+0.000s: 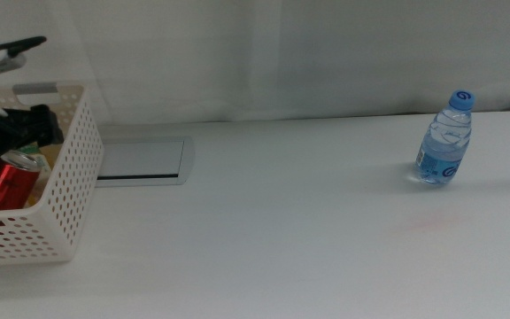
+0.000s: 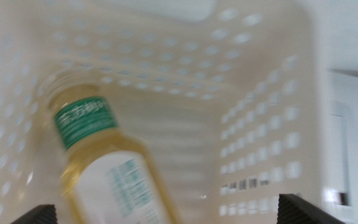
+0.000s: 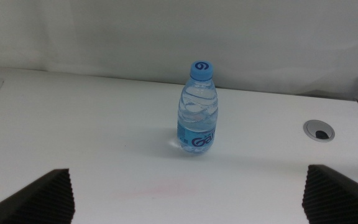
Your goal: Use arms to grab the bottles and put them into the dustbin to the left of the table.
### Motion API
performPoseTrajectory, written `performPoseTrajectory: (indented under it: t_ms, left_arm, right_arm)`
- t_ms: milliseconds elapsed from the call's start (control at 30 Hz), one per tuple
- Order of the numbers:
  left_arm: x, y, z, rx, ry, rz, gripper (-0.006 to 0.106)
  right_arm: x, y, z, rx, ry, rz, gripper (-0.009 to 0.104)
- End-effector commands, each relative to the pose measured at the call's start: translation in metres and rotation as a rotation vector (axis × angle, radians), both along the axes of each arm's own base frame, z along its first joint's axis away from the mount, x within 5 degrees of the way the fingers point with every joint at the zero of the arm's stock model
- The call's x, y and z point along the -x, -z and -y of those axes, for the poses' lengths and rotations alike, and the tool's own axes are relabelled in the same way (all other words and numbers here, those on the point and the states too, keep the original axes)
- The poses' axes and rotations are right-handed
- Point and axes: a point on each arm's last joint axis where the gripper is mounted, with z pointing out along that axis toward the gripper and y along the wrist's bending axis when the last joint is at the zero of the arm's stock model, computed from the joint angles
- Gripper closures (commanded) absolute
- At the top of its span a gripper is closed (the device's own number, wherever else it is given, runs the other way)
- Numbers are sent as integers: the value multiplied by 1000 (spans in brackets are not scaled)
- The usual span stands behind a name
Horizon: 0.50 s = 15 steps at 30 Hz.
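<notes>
At far left of the middle view, the left gripper [image 1: 11,133], jaws spread, hovers over the dustbin [image 1: 69,177]; the blurred tea bottle [image 2: 104,168] lies free inside. The water bottle [image 1: 445,139] stands upright at right, before the right gripper [image 3: 188,199], jaws apart.

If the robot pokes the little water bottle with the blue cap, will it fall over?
Probably, if poked high: the water bottle stands upright on the table on a narrow base. It looks nearly full, so it may be fairly heavy for its size. Its rounded body suggests it would roll once tipped.
</notes>
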Motion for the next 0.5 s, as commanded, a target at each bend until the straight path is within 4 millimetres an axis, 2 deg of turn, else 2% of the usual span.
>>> performPoseTrajectory:
  t_ms: [0, 133, 300, 333, 433, 467]
  left_arm:
    - [0, -12, 8, -5, 17, 50, 8]
    - [3, -27, 19, -23, 55, 90, 8]
    - [19, -68, 35, -52, 97, 204, 8]
    - [31, -89, 43, -72, 134, 252, 8]
    - [54, -117, 61, -92, 212, 302, 8]
    - [73, -138, 73, -114, 272, 353, 8]
  right_arm:
    - [0, -2, 2, 13, 11, 15, -8]
    - [-1, -2, 3, 29, 15, 26, -8]
    - [-2, -4, 4, 63, 20, 54, -8]
    - [-2, -5, 5, 70, 22, 60, -8]
    - [-2, -4, 5, 76, 25, 56, -8]
    - [-2, -4, 5, 76, 25, 56, -8]
